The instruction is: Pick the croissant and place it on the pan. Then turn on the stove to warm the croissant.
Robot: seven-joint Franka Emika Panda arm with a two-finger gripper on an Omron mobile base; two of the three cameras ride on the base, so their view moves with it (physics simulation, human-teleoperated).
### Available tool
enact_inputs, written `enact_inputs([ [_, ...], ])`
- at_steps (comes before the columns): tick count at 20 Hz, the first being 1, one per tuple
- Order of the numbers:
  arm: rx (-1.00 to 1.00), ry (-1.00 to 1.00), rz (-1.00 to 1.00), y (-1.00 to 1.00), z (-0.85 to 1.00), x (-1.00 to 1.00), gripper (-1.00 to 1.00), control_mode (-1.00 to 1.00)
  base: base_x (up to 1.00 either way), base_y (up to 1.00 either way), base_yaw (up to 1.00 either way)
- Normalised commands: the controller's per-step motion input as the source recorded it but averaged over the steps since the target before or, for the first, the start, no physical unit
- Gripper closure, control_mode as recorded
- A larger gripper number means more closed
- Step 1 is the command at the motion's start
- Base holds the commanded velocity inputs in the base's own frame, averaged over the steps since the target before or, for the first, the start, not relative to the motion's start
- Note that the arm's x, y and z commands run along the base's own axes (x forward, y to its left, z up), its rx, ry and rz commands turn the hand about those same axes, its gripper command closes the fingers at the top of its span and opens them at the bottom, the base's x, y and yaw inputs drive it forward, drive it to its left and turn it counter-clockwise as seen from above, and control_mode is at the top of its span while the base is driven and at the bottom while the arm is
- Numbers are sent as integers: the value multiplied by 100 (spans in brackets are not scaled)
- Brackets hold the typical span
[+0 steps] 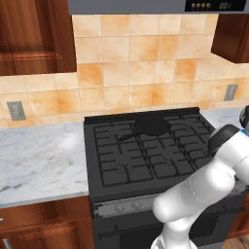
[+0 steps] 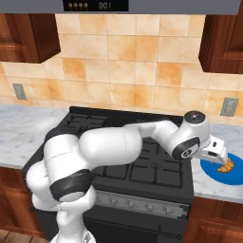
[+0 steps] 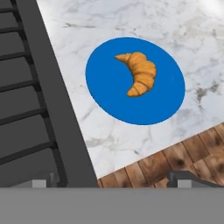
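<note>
- Marble counter (image 1: pixel 34 160) and tan tiled wall are seen in the left base view, with the stove (image 1: pixel 146 151) set between counter runs. The pan (image 1: pixel 151 125) sits on a rear grate, handle pointing toward the left front. Front knobs (image 1: pixel 127 207) are visible on the grey strip, partly blocked by the white arm.
- Right base view: the arm is stretched across the stove to its right side. The gripper (image 2: pixel 219 153) hangs over the blue plate (image 2: pixel 237 174) on the right-hand counter, still well above the croissant (image 2: pixel 226 165) and off to its stove side. Contact cannot be confirmed; finger spacing is not readable here.
- Hand view: the croissant (image 3: pixel 138 72) lies on the blue plate (image 3: pixel 105 92), slightly above plate centre, horns curving toward the stove edge. Only the finger tips (image 3: pixel 41 183) show at the bottom, set wide apart with nothing between them, so the jaws are judged spread and empty.
- Step in hand is judged to be the approach for the pick. The pastry sits off the gripper's centre line, so the hand should be centred over the thick middle before descent, jaws closed across the narrow width, not along the horns.
- Gentle closing is advised; the plate could be dragged if descent goes too low.
</note>
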Motion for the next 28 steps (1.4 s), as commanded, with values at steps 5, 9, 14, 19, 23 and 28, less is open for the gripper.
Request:
enact_inputs([
  [5,-1,1,-6,-10,-9,0,-100,-100,0,0,0],
  [9,0,0,-7,-12,-5,0,-100,-100,0,0,0],
  [14,0,0,-5,-15,-3,1,-100,-100,0,0,0],
  [19,0,0,-3,-16,-8,2,-100,-100,0,0,0],
  [23,0,0,0,-10,-5,9,-100,-100,0,0,0],
  [28,0,0,0,-2,-1,16,-100,-100,0,0,0],
])
